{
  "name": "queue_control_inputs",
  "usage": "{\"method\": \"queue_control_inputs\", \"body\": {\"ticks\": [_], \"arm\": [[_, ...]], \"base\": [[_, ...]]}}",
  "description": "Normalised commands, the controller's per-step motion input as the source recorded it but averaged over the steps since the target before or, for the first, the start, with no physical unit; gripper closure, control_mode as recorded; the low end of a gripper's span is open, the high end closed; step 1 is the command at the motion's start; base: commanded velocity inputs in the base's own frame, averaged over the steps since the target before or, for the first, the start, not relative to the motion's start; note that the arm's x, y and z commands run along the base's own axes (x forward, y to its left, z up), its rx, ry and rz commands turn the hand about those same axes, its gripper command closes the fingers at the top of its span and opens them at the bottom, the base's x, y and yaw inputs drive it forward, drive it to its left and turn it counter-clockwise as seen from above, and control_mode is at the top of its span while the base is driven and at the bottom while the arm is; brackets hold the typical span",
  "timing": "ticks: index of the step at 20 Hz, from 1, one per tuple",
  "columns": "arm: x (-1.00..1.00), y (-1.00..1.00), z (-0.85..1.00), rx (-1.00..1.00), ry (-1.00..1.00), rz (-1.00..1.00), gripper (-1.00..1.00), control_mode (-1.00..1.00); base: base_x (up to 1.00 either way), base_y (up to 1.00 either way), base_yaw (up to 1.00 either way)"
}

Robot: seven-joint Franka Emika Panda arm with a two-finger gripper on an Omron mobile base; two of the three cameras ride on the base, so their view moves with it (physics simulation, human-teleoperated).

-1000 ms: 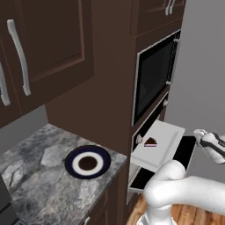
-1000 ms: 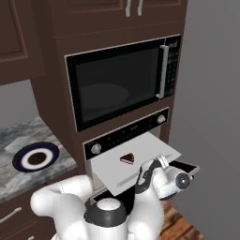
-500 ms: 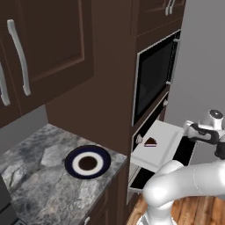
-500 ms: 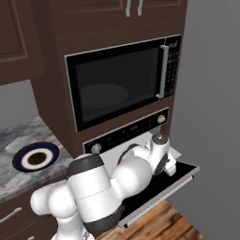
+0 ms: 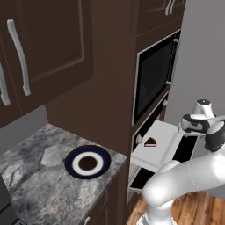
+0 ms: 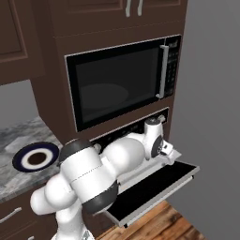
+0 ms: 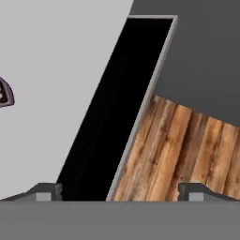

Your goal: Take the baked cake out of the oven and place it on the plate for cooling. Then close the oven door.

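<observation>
A simulated kitchen with dark brown cabinets and a white robot arm reaching toward a built-in wall oven (image 5: pixel 151 132). The oven door (image 6: pixel 154 190) hangs dropped open, roughly level, its dark glass facing up, which leaves the cavity free to reach into. A pale rack tray (image 5: pixel 160 143) is slid out over the door, presumably so the cake can be reached from above. The baked cake (image 5: pixel 150 142), a small dark brown wedge with a thin pale layer, sits on the tray at about 9 o'clock of its surface; its long axis appears to run left to right in the left base view, though which end is the tip is too small to tell. The pincer (image 7: pixel 119 190) hovers over the tray's outer edge and the open door, jaws spread wide, holding nothing, well apart from the cake. The navy-rimmed plate (image 5: pixel 103 155) waits bare on the grey marble table (image 5: pixel 39 189), at about 9 o'clock from the oven. A black microwave (image 6: pixel 119 86) sits above the oven.
</observation>
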Motion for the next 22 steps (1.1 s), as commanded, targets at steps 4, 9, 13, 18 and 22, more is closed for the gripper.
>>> {"method": "queue_control_inputs", "body": {"ticks": [4, 9, 13, 18, 22], "arm": [[-0.23, -0.29, 0.22, 0.02, 0.04, 0.51, -1.0, -1.0], [-0.23, -0.31, 0.0, 0.09, -0.05, 0.54, -1.0, -1.0], [-0.06, 0.0, 0.0, 0.01, -0.14, 0.55, -1.0, -1.0], [0.0, 0.07, 0.04, 0.0, -0.15, 0.44, -1.0, -1.0], [-0.06, 0.12, 0.1, 0.0, -0.19, 0.39, -1.0, -1.0]], "base": [[0.0, 0.0, 0.0], [0.0, 0.0, 0.0], [0.0, 0.0, 0.0], [0.0, 0.0, 0.0], [0.0, 0.0, 0.0]]}}
